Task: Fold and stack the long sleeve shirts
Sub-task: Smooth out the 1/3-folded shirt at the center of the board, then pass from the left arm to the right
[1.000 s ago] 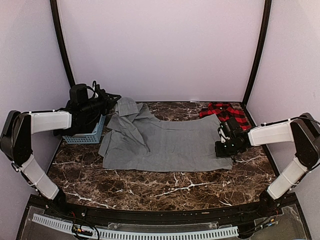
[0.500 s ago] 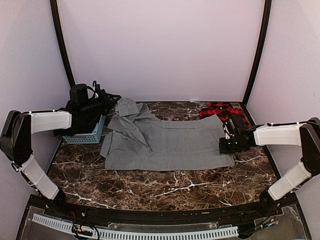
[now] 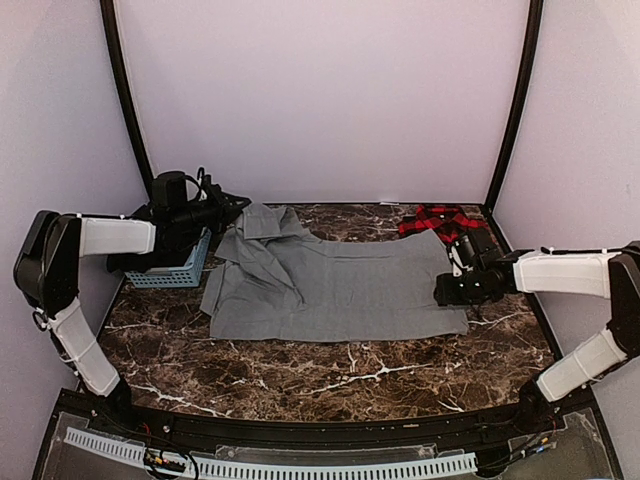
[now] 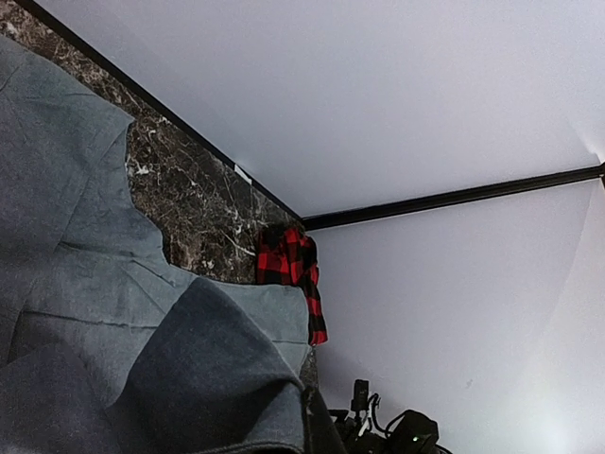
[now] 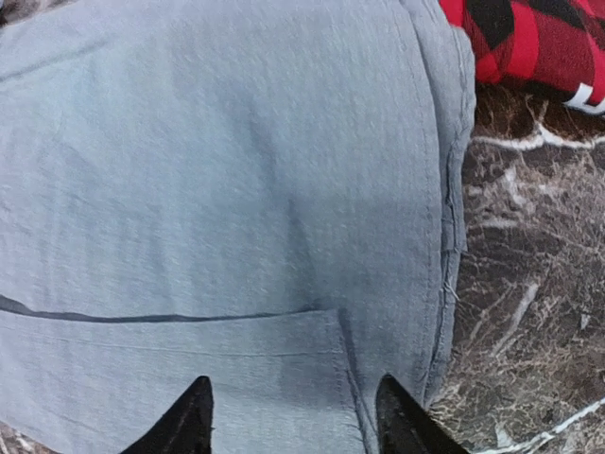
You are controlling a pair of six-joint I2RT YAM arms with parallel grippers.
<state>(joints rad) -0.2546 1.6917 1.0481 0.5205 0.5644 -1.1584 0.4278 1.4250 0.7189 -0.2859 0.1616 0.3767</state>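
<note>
The grey long sleeve shirt (image 3: 330,285) lies spread across the middle of the table. Its far-left corner is lifted up to my left gripper (image 3: 232,207), which is shut on that cloth. In the left wrist view the bunched grey cloth (image 4: 198,378) fills the bottom left and the dark fingertips show at its right edge. My right gripper (image 3: 447,290) hovers over the shirt's right hem, open. Its two black fingertips (image 5: 194,421) stand apart above the flat grey cloth (image 5: 236,170) with nothing between them. The red-and-black plaid shirt (image 3: 446,220) lies crumpled at the back right corner, its white lettering (image 5: 581,95) at the edge.
A blue slotted basket (image 3: 170,268) stands at the table's left edge under my left arm. Purple walls close in the back and both sides. Bare marble table (image 3: 330,375) lies in front of the grey shirt.
My right gripper has opened and let go of the grey shirt's right hem, which now lies flat. The left gripper shifted slightly right, still holding its corner.
</note>
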